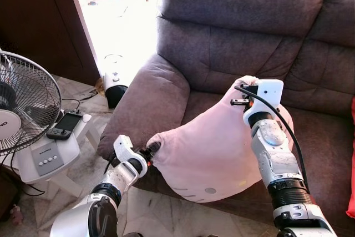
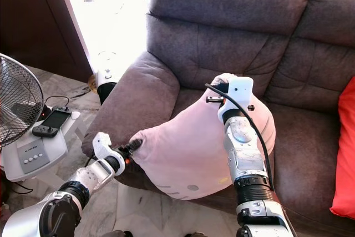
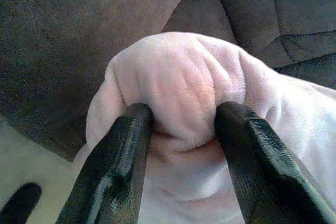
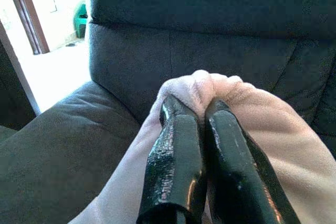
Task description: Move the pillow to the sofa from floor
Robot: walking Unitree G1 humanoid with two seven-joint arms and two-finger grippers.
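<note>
1. Pillow (image 1: 213, 151) is pink and held over the near edge of the sofa (image 1: 233, 43) seat, beside the left armrest. Its lower part overhangs the seat front above the floor (image 1: 150, 215).

2. Risk, slippage: each grip takes only a small bunch of plush fabric. In my judgement a pull from either arm could draw the fabric out of the fingers.

3. Risk, fall: if released where it hangs, the pillow could tip forward off the seat edge and drop to the floor, since much of its bulk sits over the edge.

4. Risk, snagging: a black cable runs along the right arm close to the pillow; it may catch as the arm pushes further in.

5. Left gripper (image 3: 181, 124) sits at the pillow's near-left corner. Fingers (image 3: 118, 166) are partly apart, pinching a thick fold between them.

6. Right gripper (image 4: 193, 111) sits at the pillow's far upper corner. Fingers (image 4: 176, 161) are almost together, clamped on a thin ridge of fabric.

7. Fan (image 1: 25, 109) stands at the left, well apart from the work.
</note>
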